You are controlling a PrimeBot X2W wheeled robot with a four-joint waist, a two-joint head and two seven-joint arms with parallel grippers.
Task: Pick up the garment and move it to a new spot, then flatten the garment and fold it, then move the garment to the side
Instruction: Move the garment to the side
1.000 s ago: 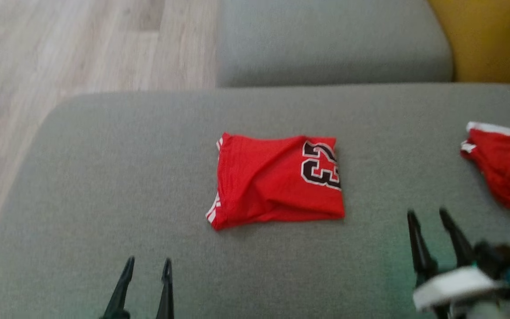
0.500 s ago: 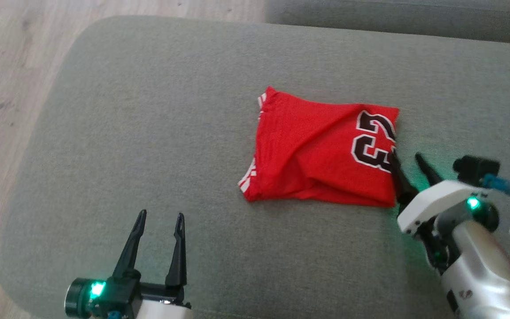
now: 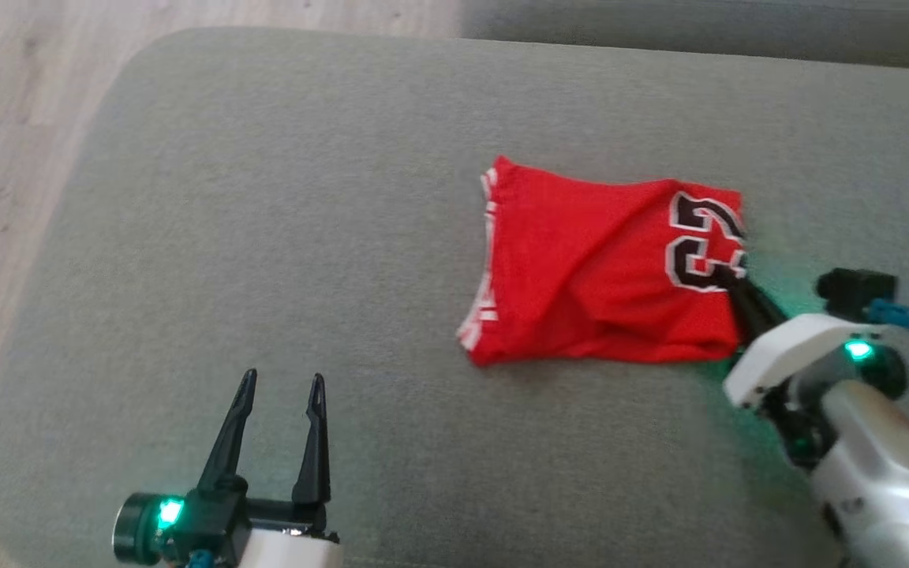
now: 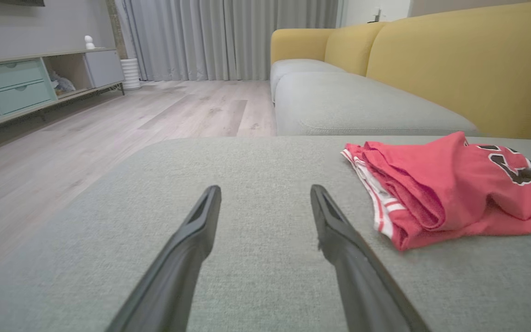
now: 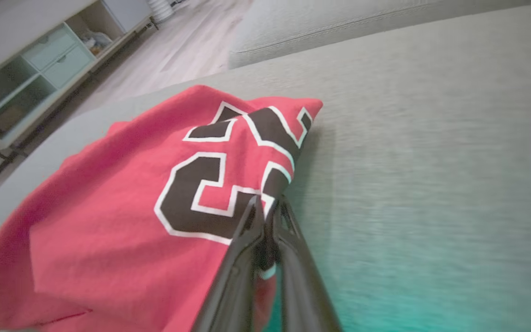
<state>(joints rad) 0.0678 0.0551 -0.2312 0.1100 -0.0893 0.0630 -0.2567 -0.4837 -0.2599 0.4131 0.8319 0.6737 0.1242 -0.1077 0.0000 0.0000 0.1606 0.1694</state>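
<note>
One red folded jersey (image 3: pixel 589 276) w/ black number, lying mid-right on grey sofa cushion (image 3: pixel 265 197), right gripper (image 3: pixel 731 276) pressed together, pinching jersey's right edge by the number, left gripper (image 3: pixel 281 385) spread wide over cushion, well apart from jersey

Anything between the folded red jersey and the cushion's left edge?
Nothing visible does. The right gripper is shut on the folded red jersey's numbered edge; the open left gripper hovers over the grey fabric cushion nearer the robot, off that path.
</note>
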